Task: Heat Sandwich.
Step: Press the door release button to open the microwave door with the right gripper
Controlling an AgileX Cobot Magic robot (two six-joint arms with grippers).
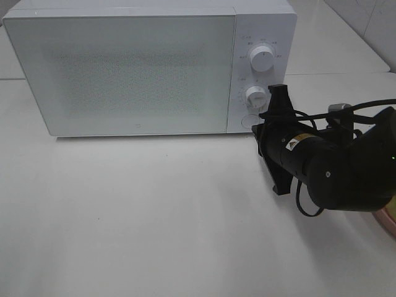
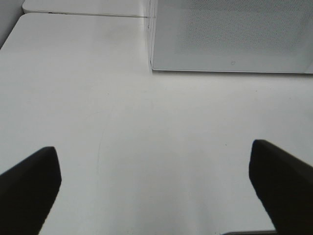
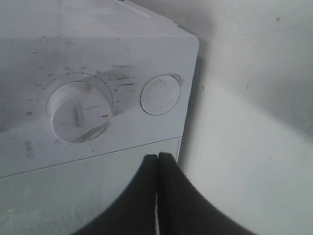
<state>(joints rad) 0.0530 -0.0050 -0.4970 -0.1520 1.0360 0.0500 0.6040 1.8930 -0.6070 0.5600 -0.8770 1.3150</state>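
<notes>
Right claw [image 3: 157,157] is closed with nothing between its fingers, its tips close in front of the microwave's [image 1: 124,68] control panel, near the round button [image 3: 160,94] and the lower dial [image 3: 80,111]; the microwave door is shut. Left claw [image 2: 154,152] is spread wide and empty above the white desk [image 1: 154,216]. The sandwich shows in no view; only a sliver of the pink plate [image 1: 388,221] peeks out beneath the right arm.

Black hand [image 3: 157,156], black cable [image 1: 370,104]
</notes>
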